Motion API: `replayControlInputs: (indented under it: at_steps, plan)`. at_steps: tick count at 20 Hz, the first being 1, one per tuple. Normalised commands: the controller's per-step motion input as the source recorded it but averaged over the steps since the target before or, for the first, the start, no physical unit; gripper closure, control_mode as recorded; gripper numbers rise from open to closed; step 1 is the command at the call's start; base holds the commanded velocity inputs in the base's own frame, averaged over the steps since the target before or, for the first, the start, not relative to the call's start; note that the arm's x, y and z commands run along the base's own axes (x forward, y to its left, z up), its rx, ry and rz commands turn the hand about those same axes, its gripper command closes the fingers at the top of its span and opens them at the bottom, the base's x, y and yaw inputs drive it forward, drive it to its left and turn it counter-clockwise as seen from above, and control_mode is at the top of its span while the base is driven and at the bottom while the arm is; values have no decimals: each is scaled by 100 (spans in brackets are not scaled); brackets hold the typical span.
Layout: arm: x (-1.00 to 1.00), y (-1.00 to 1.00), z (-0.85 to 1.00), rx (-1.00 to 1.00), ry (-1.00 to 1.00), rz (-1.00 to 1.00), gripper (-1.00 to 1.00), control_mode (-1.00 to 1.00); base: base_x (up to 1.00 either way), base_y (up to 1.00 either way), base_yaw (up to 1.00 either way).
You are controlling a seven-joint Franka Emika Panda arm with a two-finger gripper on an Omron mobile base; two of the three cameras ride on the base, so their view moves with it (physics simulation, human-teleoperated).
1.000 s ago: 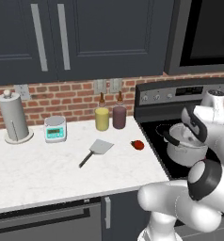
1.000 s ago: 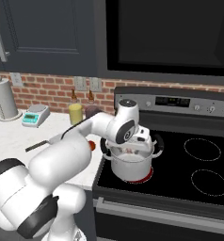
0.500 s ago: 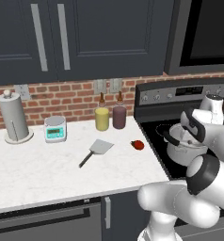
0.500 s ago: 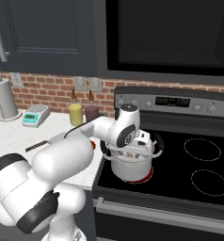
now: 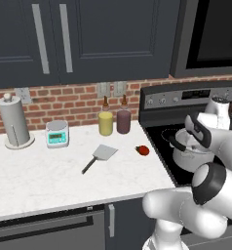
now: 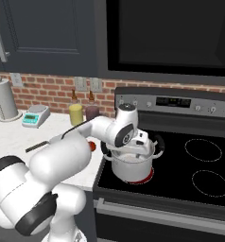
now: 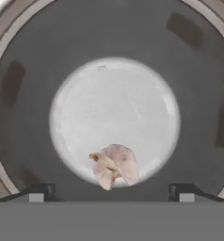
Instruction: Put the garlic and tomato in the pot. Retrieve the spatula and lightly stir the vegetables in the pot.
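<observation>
The steel pot (image 5: pixel 188 155) (image 6: pixel 132 164) stands on the stove's front left burner. My gripper (image 7: pixel 111 194) (image 6: pixel 141 143) hangs straight over it, open, with its fingertips (image 7: pixel 36 192) far apart. The pale garlic (image 7: pixel 115 164) lies loose on the pot's floor (image 7: pixel 114 108), below the fingers and apart from them. The red tomato (image 5: pixel 143 150) (image 6: pixel 91 146) sits on the white counter just left of the stove. The spatula (image 5: pixel 99 157) lies flat on the counter further left, blade toward the wall.
A yellow jar (image 5: pixel 106 123) and a dark jar (image 5: pixel 123 121) stand by the brick wall. A small scale (image 5: pixel 57 133) and a paper towel roll (image 5: pixel 13 122) are further left. Two free burners (image 6: pixel 203 150) lie right of the pot.
The hand has stayed over the pot with only a slight shift of the arm. Tomato and spatula have not moved.
</observation>
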Motion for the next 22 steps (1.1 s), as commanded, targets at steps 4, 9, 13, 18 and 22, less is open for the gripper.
replayControlInputs:
  at_steps: [4,9,13,18,22]
  plan:
    - [-24,8,49,0,-12,0,-100,-100,0,0,0]
    - [-81,19,97,0,-28,0,-100,-100,0,0,0]
    - [-68,50,100,0,-18,0,-100,-100,0,0,0]
    - [-51,90,69,-2,-7,0,-100,-100,0,0,0]
    - [-13,100,21,-12,1,0,-100,-100,0,0,0]
